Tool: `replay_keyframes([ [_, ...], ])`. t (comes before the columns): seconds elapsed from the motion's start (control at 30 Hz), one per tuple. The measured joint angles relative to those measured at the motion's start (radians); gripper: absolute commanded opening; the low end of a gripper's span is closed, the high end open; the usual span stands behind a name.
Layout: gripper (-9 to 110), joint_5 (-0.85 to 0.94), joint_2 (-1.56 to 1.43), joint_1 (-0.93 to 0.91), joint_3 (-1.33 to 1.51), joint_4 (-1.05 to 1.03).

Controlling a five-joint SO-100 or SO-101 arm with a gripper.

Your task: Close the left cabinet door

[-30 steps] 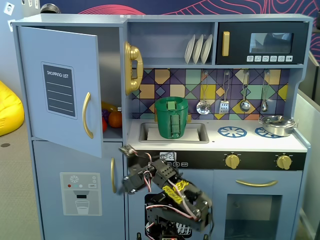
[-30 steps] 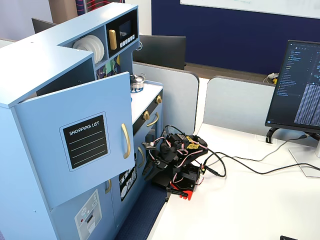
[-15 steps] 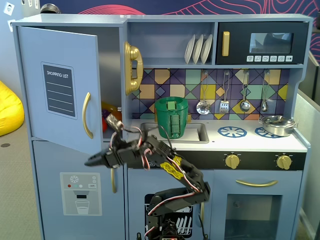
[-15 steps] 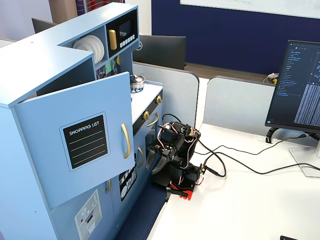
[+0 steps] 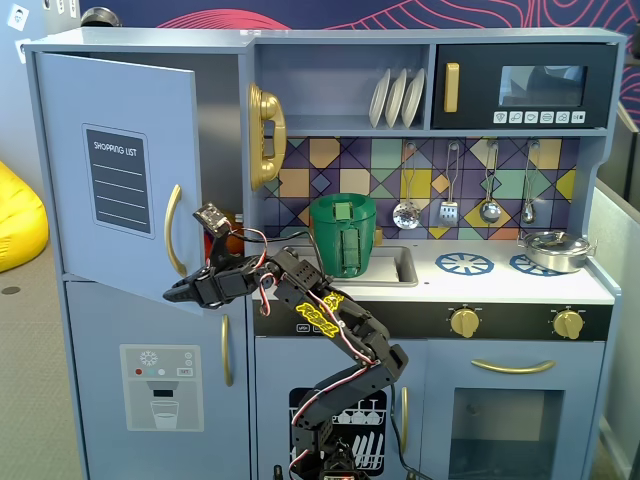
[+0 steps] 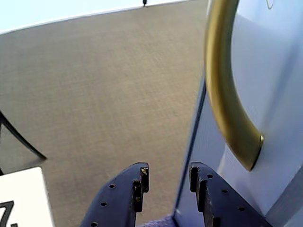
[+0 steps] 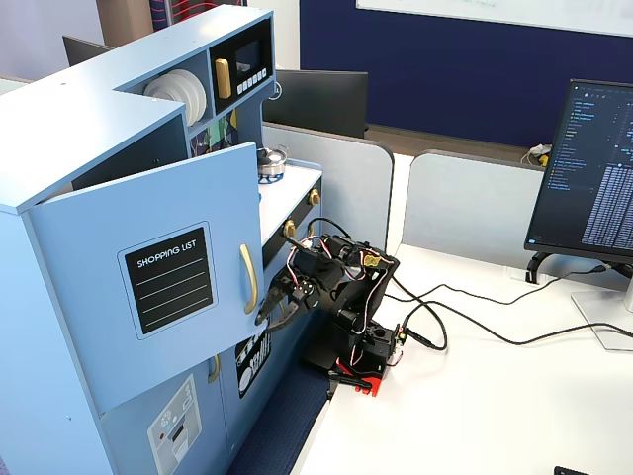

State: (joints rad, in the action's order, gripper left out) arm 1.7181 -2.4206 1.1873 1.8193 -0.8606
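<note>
The left cabinet door (image 5: 70,150) is light blue with a black "SHOPPING LIST" panel (image 5: 118,180) and a curved gold handle (image 5: 172,230). It stands partly open, swung out from the cabinet; it also shows in another fixed view (image 7: 99,336). My gripper (image 5: 172,294) is at the door's lower right corner, just below the handle. In the wrist view the gripper (image 6: 169,172) is a little open, and the door's free edge (image 6: 189,156) runs between the two fingers. One finger (image 6: 201,182) lies over the door's front face (image 6: 279,71) under the handle's end (image 6: 227,94).
Below is the door with the dispenser graphic (image 5: 160,385). A gold toy phone (image 5: 266,135) hangs beside the opening, and a green pot (image 5: 343,232) stands by the sink. The arm's base (image 7: 366,346), cables and a monitor (image 7: 593,168) are on the white table.
</note>
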Motion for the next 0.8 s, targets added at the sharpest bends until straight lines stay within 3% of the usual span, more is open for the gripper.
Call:
replay_keyframes([
  [0.8,0,0.123,0.189,-0.557,0.0,0.299],
])
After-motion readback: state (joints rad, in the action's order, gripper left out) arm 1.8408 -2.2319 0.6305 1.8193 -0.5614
